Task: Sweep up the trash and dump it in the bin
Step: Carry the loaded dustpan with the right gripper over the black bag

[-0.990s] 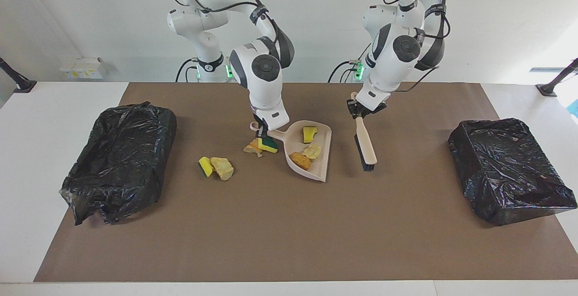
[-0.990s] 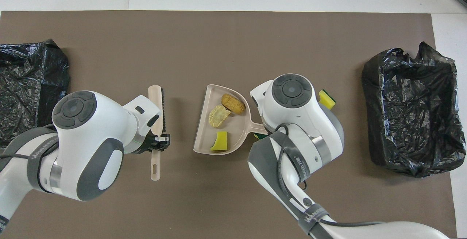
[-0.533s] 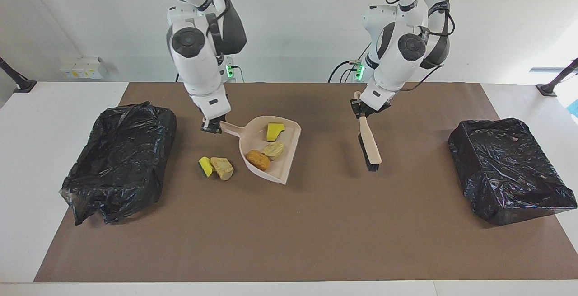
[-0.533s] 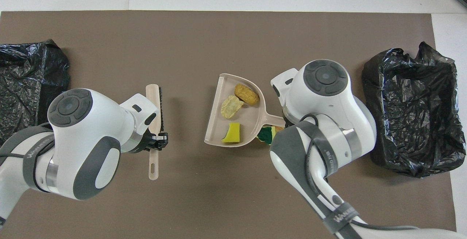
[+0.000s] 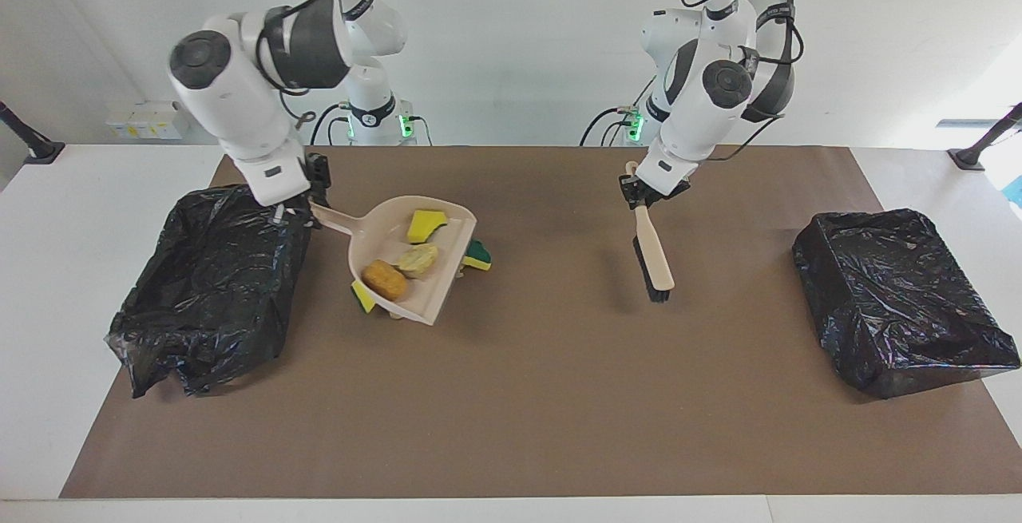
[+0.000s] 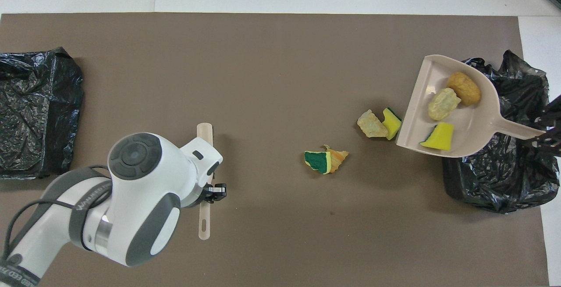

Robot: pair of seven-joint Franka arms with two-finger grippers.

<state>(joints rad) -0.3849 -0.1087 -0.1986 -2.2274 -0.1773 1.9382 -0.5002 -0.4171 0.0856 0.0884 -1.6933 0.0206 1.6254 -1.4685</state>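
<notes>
My right gripper (image 5: 299, 211) is shut on the handle of the beige dustpan (image 5: 377, 245) and holds it raised over the mat, beside the black-lined bin (image 5: 200, 331) at the right arm's end. In the overhead view the dustpan (image 6: 427, 81) carries three pieces of trash: a tan-orange chunk (image 6: 463, 88), a pale yellow scrap (image 6: 443, 103) and a yellow-and-green scrap (image 6: 438, 136). On the mat lie a pale chunk (image 6: 371, 124), a yellow-and-green scrap (image 6: 391, 122) and a green-and-yellow scrap with an orange bit (image 6: 326, 161). My left gripper (image 5: 639, 192) is shut on the beige brush (image 5: 653, 247), which hangs bristles down.
A second black-lined bin (image 5: 902, 299) stands at the left arm's end of the brown mat (image 5: 559, 411). The bin at the right arm's end shows in the overhead view (image 6: 504, 182) with my right gripper (image 6: 545, 131) over it.
My right gripper has lifted the dustpan with three scraps and carried it toward the bin at the right arm's end. Scraps on the mat are uncovered. The left arm has barely moved.
</notes>
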